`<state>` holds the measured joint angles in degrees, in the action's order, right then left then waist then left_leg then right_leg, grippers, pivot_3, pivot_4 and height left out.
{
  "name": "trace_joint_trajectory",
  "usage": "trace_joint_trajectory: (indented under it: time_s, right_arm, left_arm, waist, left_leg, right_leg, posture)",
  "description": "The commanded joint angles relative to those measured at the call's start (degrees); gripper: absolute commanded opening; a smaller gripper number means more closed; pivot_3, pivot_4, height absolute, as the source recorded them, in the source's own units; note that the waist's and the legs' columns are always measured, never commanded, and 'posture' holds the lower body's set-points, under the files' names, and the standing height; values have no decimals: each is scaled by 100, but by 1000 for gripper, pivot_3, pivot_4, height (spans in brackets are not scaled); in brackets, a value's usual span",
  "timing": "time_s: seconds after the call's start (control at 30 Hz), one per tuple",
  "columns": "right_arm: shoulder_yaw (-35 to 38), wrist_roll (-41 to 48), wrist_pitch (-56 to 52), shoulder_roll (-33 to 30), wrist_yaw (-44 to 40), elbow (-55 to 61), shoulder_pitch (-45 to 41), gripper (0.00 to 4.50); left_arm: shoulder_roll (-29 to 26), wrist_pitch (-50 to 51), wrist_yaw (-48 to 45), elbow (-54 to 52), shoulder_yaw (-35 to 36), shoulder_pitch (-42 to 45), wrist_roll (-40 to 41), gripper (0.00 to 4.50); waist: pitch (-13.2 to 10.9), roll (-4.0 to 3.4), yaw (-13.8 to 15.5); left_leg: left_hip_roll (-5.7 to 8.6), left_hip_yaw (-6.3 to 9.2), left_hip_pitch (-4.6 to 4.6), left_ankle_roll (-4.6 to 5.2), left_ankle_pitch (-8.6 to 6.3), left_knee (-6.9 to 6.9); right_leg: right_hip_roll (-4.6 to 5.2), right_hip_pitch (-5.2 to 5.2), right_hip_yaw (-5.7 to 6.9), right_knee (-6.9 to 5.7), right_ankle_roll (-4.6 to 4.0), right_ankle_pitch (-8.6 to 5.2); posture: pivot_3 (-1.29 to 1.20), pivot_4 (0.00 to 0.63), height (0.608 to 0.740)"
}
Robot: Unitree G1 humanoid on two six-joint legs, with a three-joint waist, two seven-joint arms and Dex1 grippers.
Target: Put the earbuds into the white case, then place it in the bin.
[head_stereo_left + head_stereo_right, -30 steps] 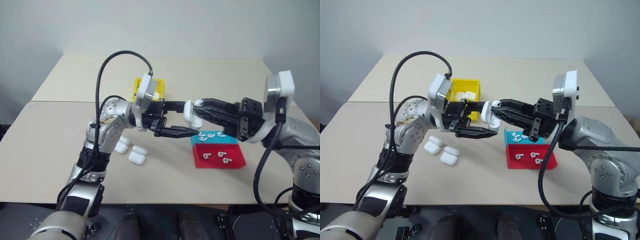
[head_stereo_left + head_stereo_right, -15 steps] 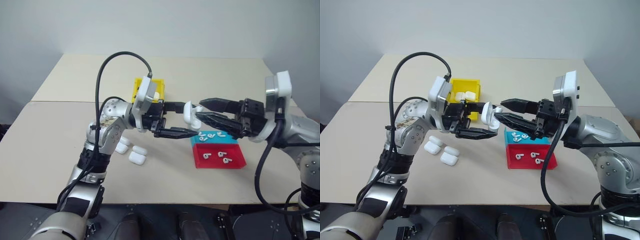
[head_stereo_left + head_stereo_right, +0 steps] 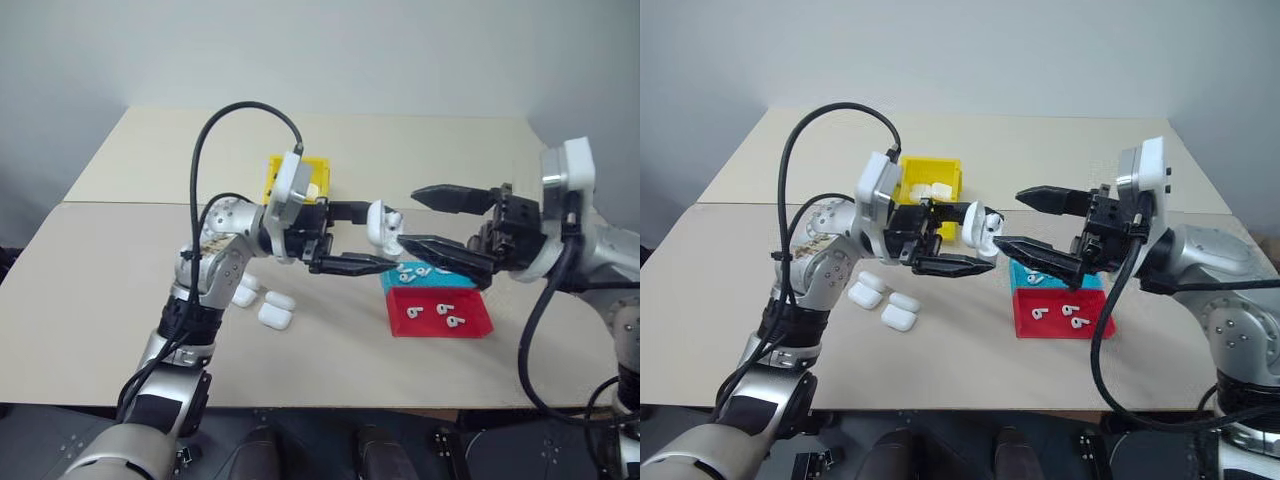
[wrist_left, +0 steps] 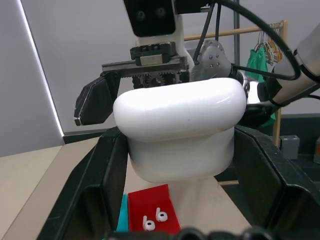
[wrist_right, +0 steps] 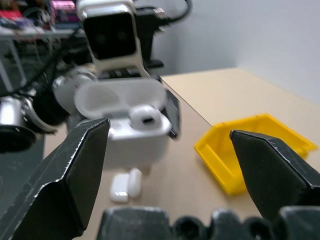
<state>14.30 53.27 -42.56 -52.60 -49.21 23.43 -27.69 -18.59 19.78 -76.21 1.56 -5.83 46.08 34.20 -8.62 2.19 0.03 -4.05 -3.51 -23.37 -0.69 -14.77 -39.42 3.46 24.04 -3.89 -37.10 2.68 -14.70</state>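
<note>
My left gripper (image 3: 352,238) clamps the case (image 3: 381,226) above the table (image 3: 120,280), lid open, one earbud (image 5: 144,116) seated inside. My right gripper (image 3: 428,220) (fingers spread wide) hovers beside it; the bin (image 3: 930,173) stands behind.
</note>
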Motion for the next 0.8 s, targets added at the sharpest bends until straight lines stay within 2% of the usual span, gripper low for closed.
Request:
trace_joint_trajectory:
  time_s: [0.03,0.1,0.17,0.37,0.6,0.73,0.8]
  right_arm:
    - [-623,-1092,218,-832,-529,-456,-436,4476]
    - [-1474,-2164,834,-1207,-1026,-955,-787,4476]
    - [-2258,-3032,1486,-1228,-1591,-1575,-1299,4476]
    - [-3765,-4851,3483,-448,-2994,-3741,-2784,4476]
    - [-4622,-6383,5844,564,-3321,-6495,-3840,4476]
    - [-4779,-6845,6674,935,-3408,-7615,-4210,3668]
    - [-4807,-7074,6884,1091,-3292,-8008,-4344,3668]
  left_arm:
    - [17,-68,24,-172,157,4,164,2863]
    - [36,-71,43,-220,168,-43,172,2863]
    - [63,-79,72,-257,170,-87,182,2863]
    - [116,-97,166,-339,166,-151,175,2863]
    - [36,-42,387,-632,234,-318,206,2863]
    - [-75,8,472,-806,262,-422,238,2863]
    - [-129,32,529,-886,282,-468,257,2863]
  waist:
    - [0,-1,-6]
    - [0,-2,-27]
    - [0,-2,-68]
    - [-3,-8,-123]
    - [-5,-10,-75]
    - [-8,-15,-80]
    - [-8,-16,-94]
  left_leg:
    - [0,0,1,1,0,1]
    - [0,-2,2,2,0,2]
    - [-1,-2,1,2,0,2]
    - [-1,-7,-2,2,0,4]
    - [-1,-9,-4,0,1,4]
    - [-1,-12,-8,-4,3,4]
    - [-2,-13,-7,-5,4,4]
  right_leg:
    - [0,0,0,0,0,0]
    - [0,3,-1,0,0,0]
    - [-1,1,-1,3,0,0]
    - [-2,12,-6,3,1,0]
    - [2,11,-4,7,1,0]
    - [4,15,-4,9,1,0]
    - [4,15,-4,8,1,0]
  posture:
    - [0,150,740]
    - [0,150,740]
    - [0,150,740]
    - [0,150,740]
    - [0,150,740]
    - [0,150,740]
    - [0,150,740]
